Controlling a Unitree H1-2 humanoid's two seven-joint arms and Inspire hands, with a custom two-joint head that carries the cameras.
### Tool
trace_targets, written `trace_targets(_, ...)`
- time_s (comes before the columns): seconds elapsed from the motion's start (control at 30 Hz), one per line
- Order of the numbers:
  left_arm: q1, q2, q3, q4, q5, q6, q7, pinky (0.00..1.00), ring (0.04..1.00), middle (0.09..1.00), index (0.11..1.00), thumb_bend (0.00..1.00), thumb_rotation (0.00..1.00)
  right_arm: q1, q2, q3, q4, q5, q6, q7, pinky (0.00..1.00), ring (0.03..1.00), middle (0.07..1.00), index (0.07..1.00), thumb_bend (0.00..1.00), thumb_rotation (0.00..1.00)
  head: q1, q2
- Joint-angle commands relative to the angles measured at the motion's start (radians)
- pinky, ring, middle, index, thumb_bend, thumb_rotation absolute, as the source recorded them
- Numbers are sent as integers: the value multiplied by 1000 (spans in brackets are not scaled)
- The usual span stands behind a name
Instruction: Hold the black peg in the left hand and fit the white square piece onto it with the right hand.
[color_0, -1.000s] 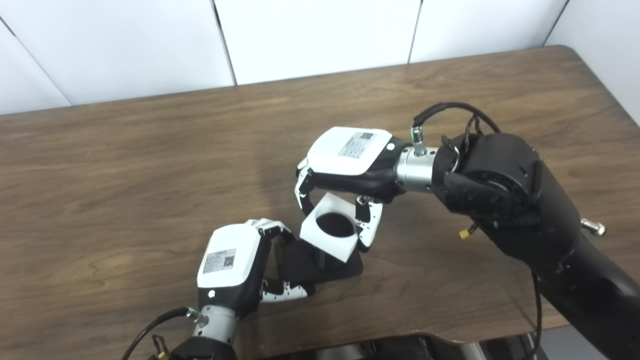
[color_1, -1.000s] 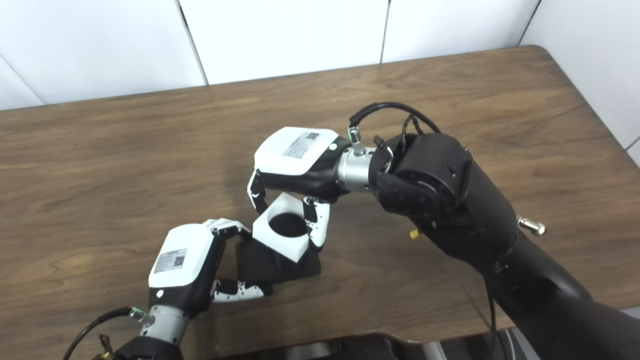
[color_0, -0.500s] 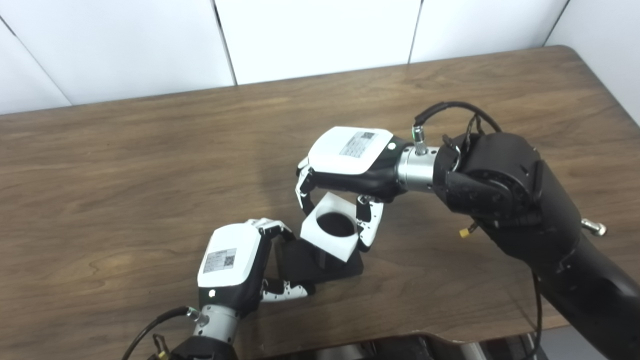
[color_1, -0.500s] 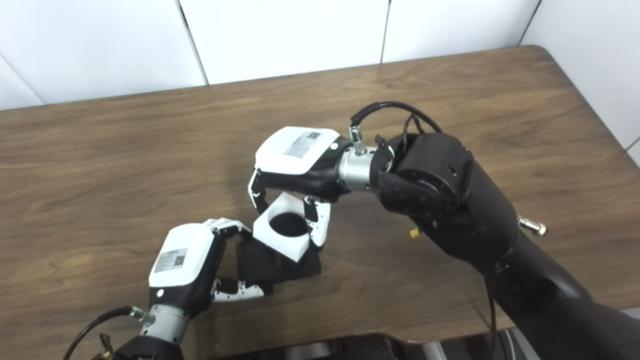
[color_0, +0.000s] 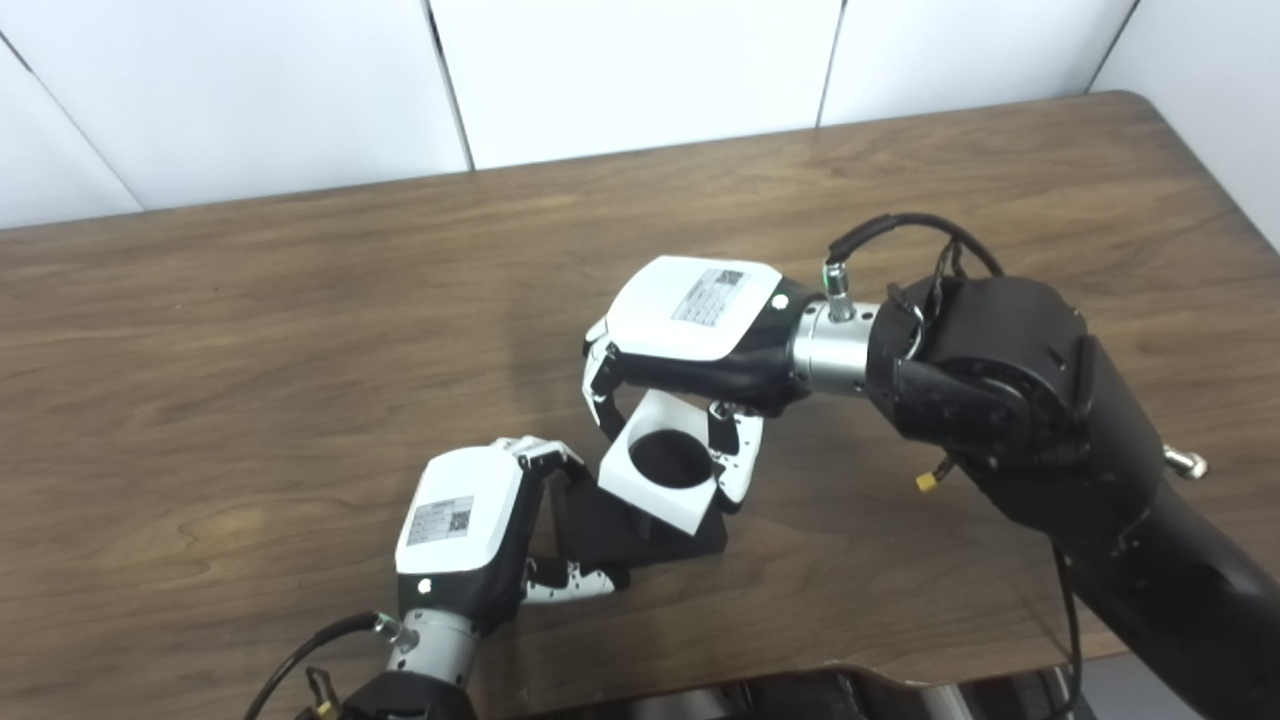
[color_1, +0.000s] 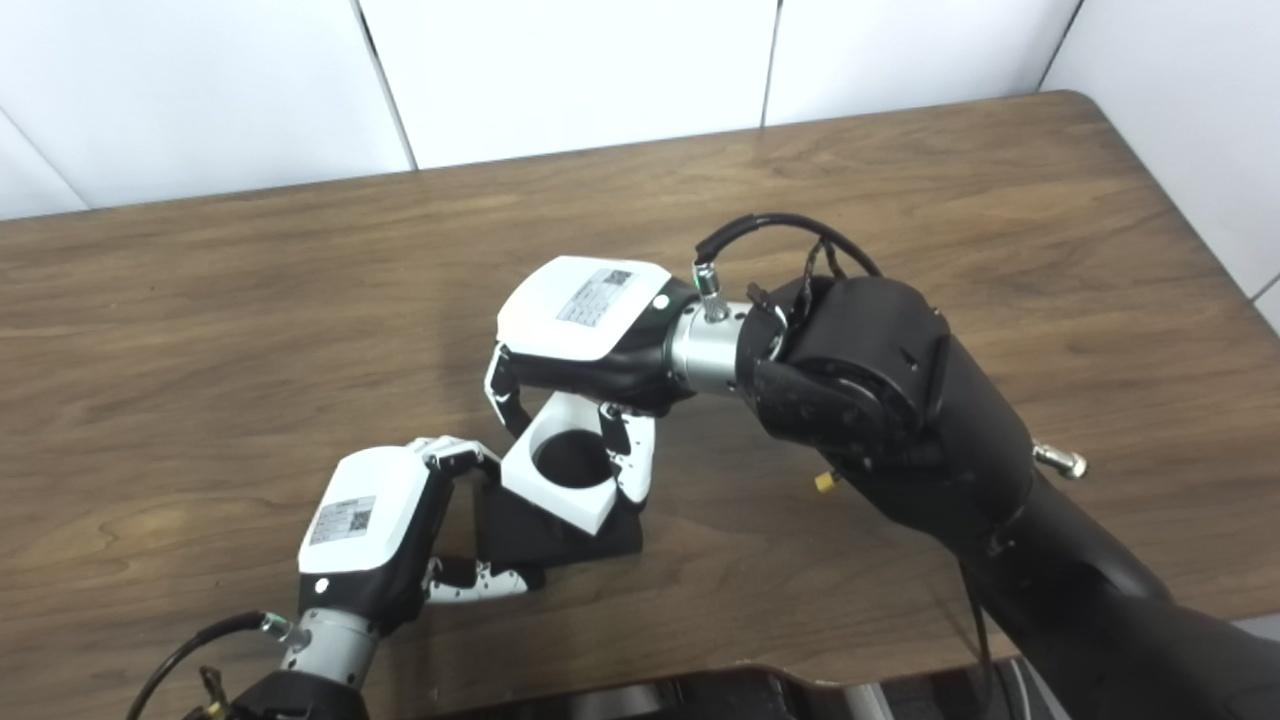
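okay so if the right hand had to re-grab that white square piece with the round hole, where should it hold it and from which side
Best by two opposite flat outer sides of the white square piece, coming down from above, much as the right hand does now. Its flat walls give fingers parallel faces. That probably keeps the round hole clear for the black peg piece held beneath by the left hand.

The white square plastic piece with a round hole (color_0: 665, 477) covers most of the black peg block (color_0: 610, 528); whether the peg has entered cannot be told.
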Motion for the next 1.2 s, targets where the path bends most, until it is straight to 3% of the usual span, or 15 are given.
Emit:
trace_targets(0.0,-3,-48,-12,5,-3,5,-32,677,761,717,484,514,49,-27,-4,-8,-16,8,-13,2,820,855,740,482,523,128,0,1)
trace_targets(1.0,6,-50,-12,-2,-11,3,-20,668,756,717,484,515,48,23,-28,-12,47,-1,-35,-44,812,852,746,491,525,148,3,6)
trace_targets(1.03,6,-49,-12,-3,-9,3,-21,668,756,717,484,515,48,22,-26,-13,46,0,-30,-41,813,853,746,553,729,216,3,6)
trace_targets(1.07,6,-49,-13,-3,-8,4,-22,668,756,717,484,514,49,22,-25,-14,45,0,-26,-39,816,856,749,593,843,271,3,6)
trace_targets(1.17,7,-50,-14,-6,-4,5,-25,668,757,716,484,514,49,14,-21,-15,35,-6,-11,-21,826,865,766,661,981,394,2,10)
